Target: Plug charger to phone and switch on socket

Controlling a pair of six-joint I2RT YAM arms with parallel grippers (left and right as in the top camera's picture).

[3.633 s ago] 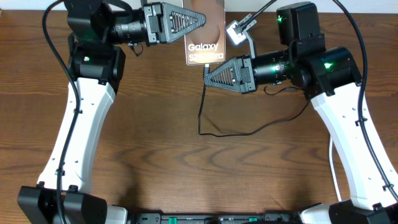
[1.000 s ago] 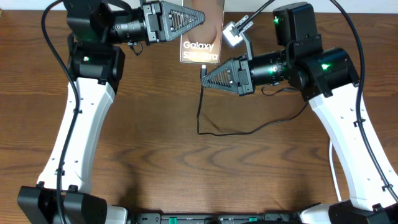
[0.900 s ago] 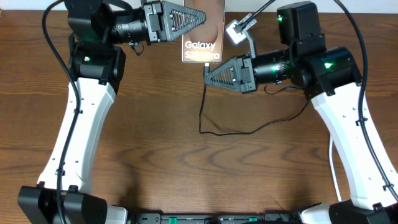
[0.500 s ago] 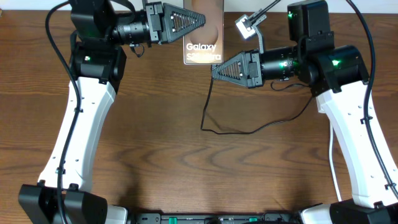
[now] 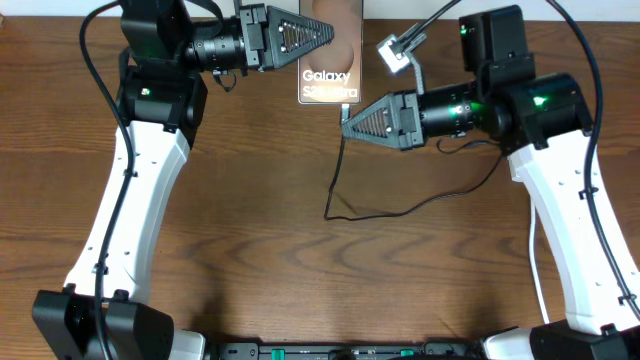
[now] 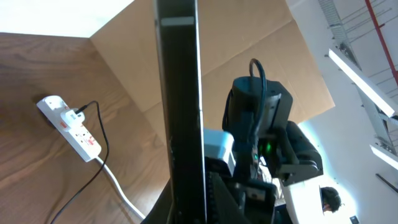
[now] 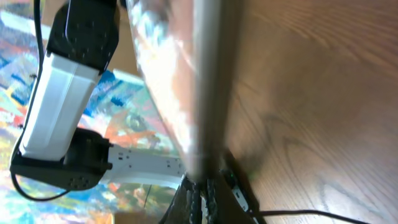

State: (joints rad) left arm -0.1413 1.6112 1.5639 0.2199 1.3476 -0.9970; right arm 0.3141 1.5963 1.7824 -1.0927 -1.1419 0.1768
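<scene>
The phone (image 5: pixel 328 72), a brownish slab with white Galaxy lettering, is held off the table at the back with my left gripper (image 5: pixel 333 29) shut on its upper part. It shows edge-on as a dark vertical bar (image 6: pixel 180 106) in the left wrist view. My right gripper (image 5: pixel 346 118) is shut on the charger's light grey connector tip, which is pressed against the phone's lower edge (image 7: pixel 208 93); I cannot tell how deep the tip sits. The charger cable (image 5: pixel 331 190) hangs down to the table. The socket (image 6: pixel 69 126), a white strip with red marks and a black plug, lies on the table.
Charger slack (image 5: pixel 420 205) runs across the wooden table (image 5: pixel 250 250) towards my right arm. The socket's white cord (image 6: pixel 118 183) trails across the wood. A cardboard panel (image 6: pixel 249 37) stands behind the table. A person's head (image 6: pixel 328 199) shows at the far right.
Both arms have shifted a little to the right, taking the phone and the connector tip with them. The cable's hanging part has followed.
</scene>
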